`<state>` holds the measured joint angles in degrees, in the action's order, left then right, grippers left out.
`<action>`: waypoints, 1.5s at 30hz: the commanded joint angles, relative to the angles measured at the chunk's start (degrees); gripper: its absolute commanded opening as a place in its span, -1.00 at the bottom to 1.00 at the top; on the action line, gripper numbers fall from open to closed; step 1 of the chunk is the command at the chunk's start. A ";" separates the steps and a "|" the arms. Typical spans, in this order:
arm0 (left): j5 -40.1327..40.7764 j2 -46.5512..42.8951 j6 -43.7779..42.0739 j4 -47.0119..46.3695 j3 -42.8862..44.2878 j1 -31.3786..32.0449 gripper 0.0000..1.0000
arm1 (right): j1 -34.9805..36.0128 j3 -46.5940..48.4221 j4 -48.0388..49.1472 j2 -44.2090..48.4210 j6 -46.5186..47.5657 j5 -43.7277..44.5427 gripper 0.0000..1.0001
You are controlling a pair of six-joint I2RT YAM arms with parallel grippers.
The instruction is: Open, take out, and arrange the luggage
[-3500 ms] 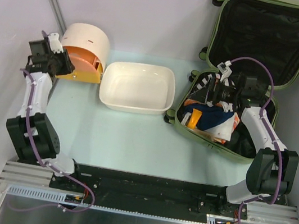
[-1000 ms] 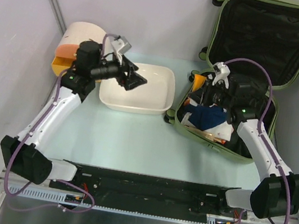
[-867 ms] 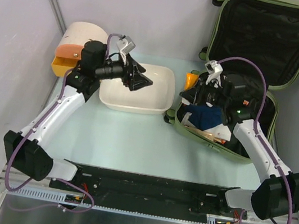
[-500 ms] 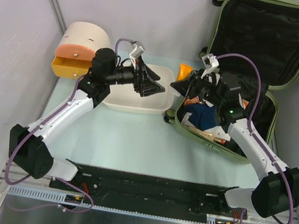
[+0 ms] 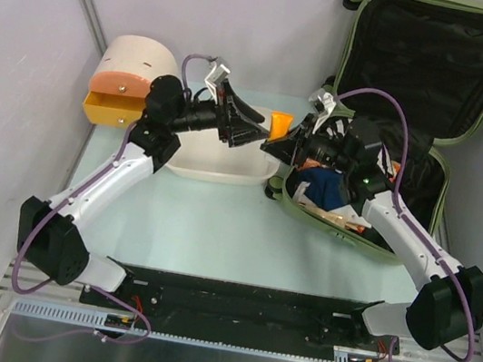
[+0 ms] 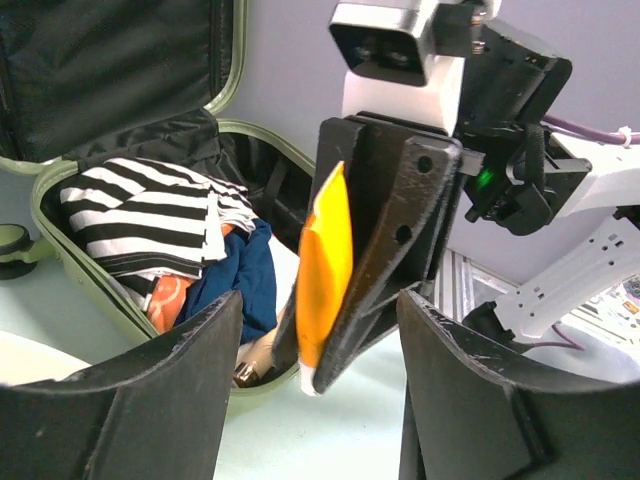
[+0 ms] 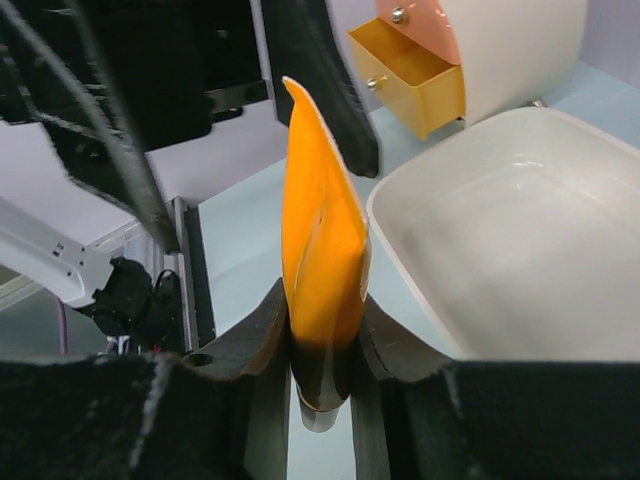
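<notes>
The luggage [image 5: 436, 56] lies open at the right with its lid raised, and clothes fill its base, among them a striped cloth [image 6: 150, 215] and a blue cloth [image 5: 324, 183]. My right gripper [image 5: 283, 142] is shut on an orange tube [image 5: 280, 123] with a white cap, holding it upright just left of the luggage, over the right end of the white tub [image 5: 216, 166]. In the right wrist view the tube [image 7: 320, 240] is pinched low down between both pads. My left gripper [image 5: 256, 134] faces it, open. In the left wrist view its jaws stand on either side of the tube [image 6: 325, 270] without touching it.
A round cream drawer box [image 5: 135, 68] stands at the back left, its yellow drawer [image 5: 106, 107] pulled out. The tub's rim [image 7: 430, 300] passes right under the tube. Both grippers face each other above the tub. The luggage lid [image 6: 100, 60] leans against the back wall.
My left arm swung from the drawer box across the tub to the right. The right gripper lifted the orange tube out of the luggage and carried it left. The left jaws opened wider.
</notes>
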<state>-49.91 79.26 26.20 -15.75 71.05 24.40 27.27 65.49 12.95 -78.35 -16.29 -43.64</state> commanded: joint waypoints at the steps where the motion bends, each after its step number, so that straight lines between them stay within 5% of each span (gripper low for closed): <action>1: -1.15 1.07 2.72 -3.41 2.60 0.91 0.35 | 1.56 1.30 5.33 -0.23 2.14 -4.52 -0.89; 4: -1.07 1.77 3.51 -3.59 3.04 1.44 0.31 | 2.26 1.30 6.65 -0.67 1.88 -5.76 -0.88; 7: -1.42 2.03 3.78 -3.94 3.40 1.96 0.06 | 2.97 1.30 6.74 -0.75 1.97 -5.93 -0.89; 10: -2.03 1.95 3.95 -4.20 3.13 1.88 -0.45 | 3.14 1.30 6.39 -0.84 2.23 -5.58 -0.87; 11: -2.29 1.42 3.78 -4.20 3.05 1.88 -0.95 | 3.14 1.30 6.12 -0.76 2.41 -5.49 -0.82; 12: -1.95 0.81 3.51 -4.20 2.78 1.27 -1.00 | 3.06 1.30 5.16 -0.67 2.58 -4.62 -0.72; 15: -1.86 -1.56 3.16 -1.24 0.85 -2.84 -1.00 | 1.57 1.30 1.92 0.03 4.34 -2.86 -0.01; 16: -1.94 -1.92 0.03 1.74 1.28 -4.26 -1.00 | 0.95 1.30 0.77 0.30 4.60 -2.16 0.41; 18: -0.63 -3.06 -8.04 15.22 3.65 -8.56 -1.00 | -1.76 1.30 -2.12 1.00 5.39 -0.58 0.58; 19: 0.07 -3.67 -18.53 20.88 6.01 -9.63 -0.99 | -2.82 1.30 -3.01 1.26 5.57 -0.31 0.76; 24: 21.74 -4.12 -58.52 47.77 14.63 -13.15 -0.99 | -7.84 1.30 -8.81 2.23 8.56 -0.22 0.80; 30: 34.26 -3.33 -87.67 52.84 14.12 -20.17 -0.93 | -9.78 1.30 -12.60 2.41 11.81 -0.31 0.80; 45: 32.68 11.78 -111.97 54.42 22.73 -31.08 -0.92 | -10.13 1.30 -15.15 1.88 13.04 -0.31 0.80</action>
<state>-15.55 89.19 -75.64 37.63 90.72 -5.65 17.47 65.49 -2.04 -77.91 -4.43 -43.99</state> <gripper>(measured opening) 0.047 0.899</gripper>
